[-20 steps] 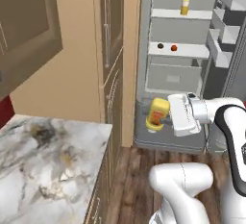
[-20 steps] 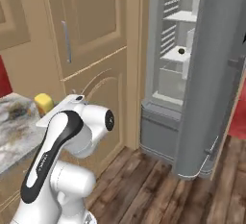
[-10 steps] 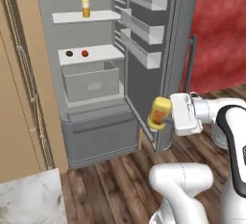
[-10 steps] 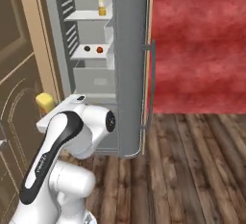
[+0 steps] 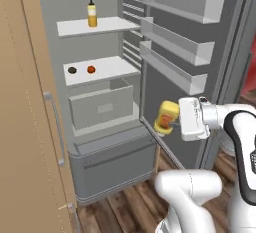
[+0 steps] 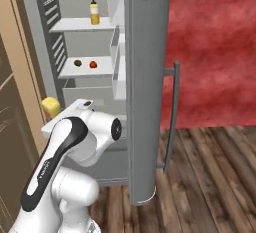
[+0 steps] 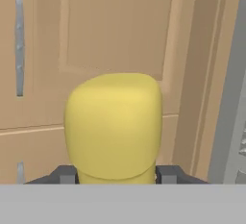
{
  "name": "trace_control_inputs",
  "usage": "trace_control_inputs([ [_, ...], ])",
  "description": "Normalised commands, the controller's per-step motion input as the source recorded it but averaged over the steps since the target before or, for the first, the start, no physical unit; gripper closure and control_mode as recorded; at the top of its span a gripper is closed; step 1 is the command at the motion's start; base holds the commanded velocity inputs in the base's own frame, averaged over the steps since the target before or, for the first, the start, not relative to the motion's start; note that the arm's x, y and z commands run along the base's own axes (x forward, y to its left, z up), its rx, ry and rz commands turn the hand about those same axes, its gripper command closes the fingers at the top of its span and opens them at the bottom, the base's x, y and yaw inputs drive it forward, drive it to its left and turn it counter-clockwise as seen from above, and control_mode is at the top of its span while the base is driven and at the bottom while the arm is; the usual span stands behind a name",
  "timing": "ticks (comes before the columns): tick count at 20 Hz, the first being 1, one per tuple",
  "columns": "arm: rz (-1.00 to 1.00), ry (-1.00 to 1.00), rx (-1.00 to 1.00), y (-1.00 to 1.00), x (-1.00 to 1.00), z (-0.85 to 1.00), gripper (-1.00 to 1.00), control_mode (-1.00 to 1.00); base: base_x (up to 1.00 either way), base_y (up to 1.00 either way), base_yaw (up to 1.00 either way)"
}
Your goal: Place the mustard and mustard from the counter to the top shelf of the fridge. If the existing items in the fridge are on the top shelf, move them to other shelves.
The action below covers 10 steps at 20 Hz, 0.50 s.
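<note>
Left base view shows the tall grey fridge (image 5: 95, 142) with white shelves, open. At 3 o'clock from its pale drawer, the two-finger gripper (image 5: 176, 119) pinches the squat yellow mustard jar (image 5: 166, 117) with orange-red label. On the top shelf, at 12 o'clock, stands the amber-yellow mustard bottle (image 5: 92, 15). On the middle shelf lie a small orange-red ball (image 5: 91, 69) and a dark brown lump (image 5: 72, 70).

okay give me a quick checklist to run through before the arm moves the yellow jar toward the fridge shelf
1. Gripper shut on the squat yellow mustard jar with orange-red label: ok.
2. Grey fridge door open: ok.
3. White top shelf has room beside the amber-yellow mustard bottle: ok.
4. Small orange-red ball and dark brown lump off the top shelf, on the middle shelf: ok.
5. Jar secure between the fingers: ok.
</note>
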Motion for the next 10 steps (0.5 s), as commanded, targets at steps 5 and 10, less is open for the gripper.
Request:
trace_control_inputs([
  [5, 0.0, 0.0, 0.0, 0.0, 0.0, 0.0, 1.0, 1.0, 0.07, 0.03, 0.27],
  [10, 0.0, 0.0, 0.0, 0.0, 0.0, 0.0, 1.0, 1.0, 0.1, 0.0, 0.3],
])
